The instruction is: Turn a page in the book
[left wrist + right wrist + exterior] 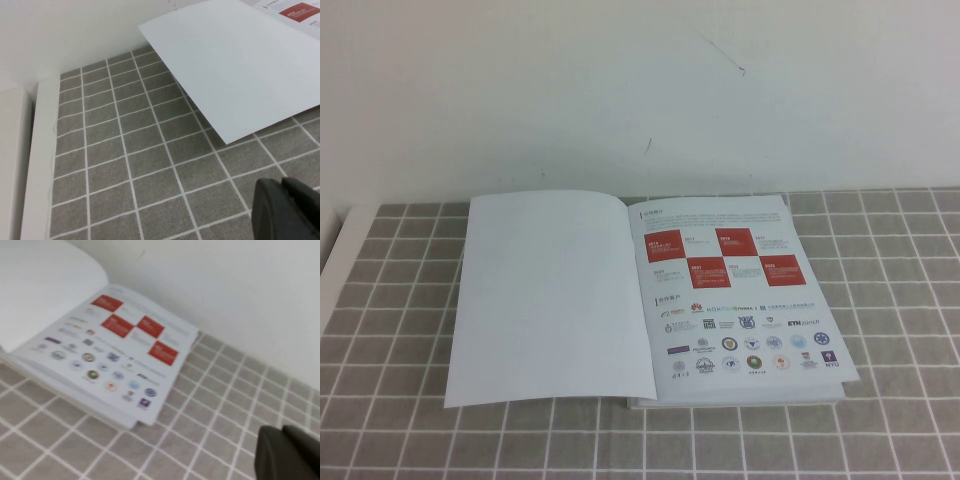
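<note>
On the checked surface the page lies turned; my left gripper and right gripper hang nearby, fingers' state unclear, and a careless sweep could flip it back.

The book lies open. Its right-hand inner page carries red squares with small white print, too small to read. Below them stand rows of logos; among these "ETH zürich" and "NYU" can be made out. Two short Chinese headings cannot be read. The turned page shows blank white.
</note>
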{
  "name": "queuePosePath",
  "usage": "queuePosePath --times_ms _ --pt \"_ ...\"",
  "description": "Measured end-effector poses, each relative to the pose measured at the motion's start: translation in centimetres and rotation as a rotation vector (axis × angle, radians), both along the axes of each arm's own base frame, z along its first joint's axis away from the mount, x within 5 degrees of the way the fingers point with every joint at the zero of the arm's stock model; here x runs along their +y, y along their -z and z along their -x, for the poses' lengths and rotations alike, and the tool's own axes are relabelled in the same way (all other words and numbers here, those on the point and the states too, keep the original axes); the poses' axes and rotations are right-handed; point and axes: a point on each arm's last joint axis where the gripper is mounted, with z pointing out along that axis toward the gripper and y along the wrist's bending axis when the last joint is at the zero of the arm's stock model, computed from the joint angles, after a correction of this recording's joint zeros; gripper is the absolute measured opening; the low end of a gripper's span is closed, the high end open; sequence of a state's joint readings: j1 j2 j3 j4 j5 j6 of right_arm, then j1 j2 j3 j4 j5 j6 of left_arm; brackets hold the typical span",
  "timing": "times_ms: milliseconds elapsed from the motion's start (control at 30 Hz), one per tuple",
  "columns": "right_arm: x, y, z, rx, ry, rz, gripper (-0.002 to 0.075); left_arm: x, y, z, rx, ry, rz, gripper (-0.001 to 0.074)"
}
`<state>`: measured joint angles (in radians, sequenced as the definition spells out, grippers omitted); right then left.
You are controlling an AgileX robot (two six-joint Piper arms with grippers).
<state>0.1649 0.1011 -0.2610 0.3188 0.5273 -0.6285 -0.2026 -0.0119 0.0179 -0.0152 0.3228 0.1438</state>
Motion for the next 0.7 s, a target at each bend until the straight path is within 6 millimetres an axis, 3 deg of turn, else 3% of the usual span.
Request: queuePosePath --times_ms 133,300,500,700 --pt "-0.9 2.2 -1.0 -0.125 0.133 0.031 -0.0001 0.0 0.0 0.0 0.0 0.0 0.0 -0.0004" --pt "-2.0 5.9 -1.3 -0.138 0.338 -0.1 -0.0001 0.0 0.0 0.0 0.0 0.0 0.0 -0.0004" --pt "-2.1 7.4 -1.0 0.028 0.422 -0.182 -0.0001 0.0 0.0 0.0 0.0 0.0 0.0 -0.0004" --pt "-2.1 7.5 -0.9 0.059 0.41 -0.175 -0.0001 0.0 0.0 0.0 -0.001 0.0 0.0 -0.0004"
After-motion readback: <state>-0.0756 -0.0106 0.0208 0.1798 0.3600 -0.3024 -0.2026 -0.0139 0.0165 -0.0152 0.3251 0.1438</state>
